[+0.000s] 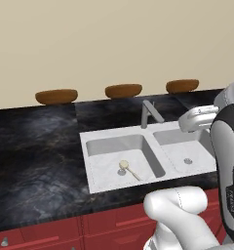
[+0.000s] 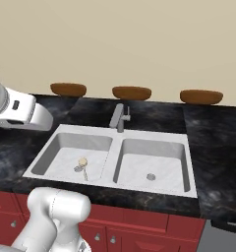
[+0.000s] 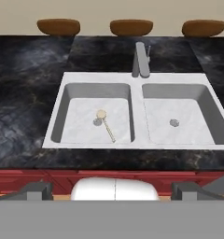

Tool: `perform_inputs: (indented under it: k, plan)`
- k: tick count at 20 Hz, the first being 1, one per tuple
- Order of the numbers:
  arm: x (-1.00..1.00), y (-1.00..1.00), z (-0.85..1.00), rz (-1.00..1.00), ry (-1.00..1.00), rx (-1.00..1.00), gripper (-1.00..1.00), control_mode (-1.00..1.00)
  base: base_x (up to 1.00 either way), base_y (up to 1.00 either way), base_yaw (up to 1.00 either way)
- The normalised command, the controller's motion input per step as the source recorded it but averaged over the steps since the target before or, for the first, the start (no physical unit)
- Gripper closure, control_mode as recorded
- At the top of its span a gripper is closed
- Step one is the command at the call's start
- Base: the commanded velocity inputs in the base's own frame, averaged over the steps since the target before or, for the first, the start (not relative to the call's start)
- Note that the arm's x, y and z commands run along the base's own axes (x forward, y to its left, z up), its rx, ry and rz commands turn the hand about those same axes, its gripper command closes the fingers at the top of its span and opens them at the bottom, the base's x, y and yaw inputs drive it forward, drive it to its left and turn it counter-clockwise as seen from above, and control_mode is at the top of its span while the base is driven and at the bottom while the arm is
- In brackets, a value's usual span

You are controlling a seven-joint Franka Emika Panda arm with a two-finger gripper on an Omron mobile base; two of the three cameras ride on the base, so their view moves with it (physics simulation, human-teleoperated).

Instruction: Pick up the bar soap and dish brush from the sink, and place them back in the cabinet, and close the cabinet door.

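The dish brush (image 3: 101, 114) lies in the left basin of the light grey double sink (image 3: 136, 112), its round beige head beside the drain and its thin handle pointing toward the front wall. Both base views also show the dish brush (image 1: 124, 165) (image 2: 82, 161) on that basin's floor. My gripper (image 3: 113, 190) hangs high above the counter's front edge, looking down on the sink, fingers spread wide and open with nothing between them. My hand (image 1: 199, 118) floats roughly in line with the sink's divider. The bar soap is out of view, as are the cabinet and its door.
A grey faucet (image 3: 141, 59) stands behind the divider between the basins. Three brown stools stand behind the far edge of the black marbled counter (image 3: 25, 79). Red drawers (image 1: 46, 237) run below the counter front.
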Motion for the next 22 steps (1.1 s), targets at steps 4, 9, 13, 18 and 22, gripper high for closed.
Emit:
perform_inputs:
  k: [4, 9, 13, 18, 22]
  plan:
    - [0.33, 0.13, -0.20, 0.00, 0.06, 0.00, -1.00, -1.00, 0.00, 0.00, 0.00]
    - [0.36, 0.07, -0.26, 0.00, 0.06, 0.00, -1.00, -1.00, 0.00, 0.00, 0.00]
    - [0.29, 0.00, -0.26, 0.00, 0.09, 0.00, -1.00, -1.00, 0.00, 0.00, 0.00]
    - [0.28, 0.00, -0.31, 0.01, 0.12, 0.00, -1.00, -1.00, 0.00, 0.00, 0.00]
    - [0.31, 0.01, -0.29, 0.00, 0.13, 0.00, -1.00, -1.00, 0.00, 0.00, 0.00]
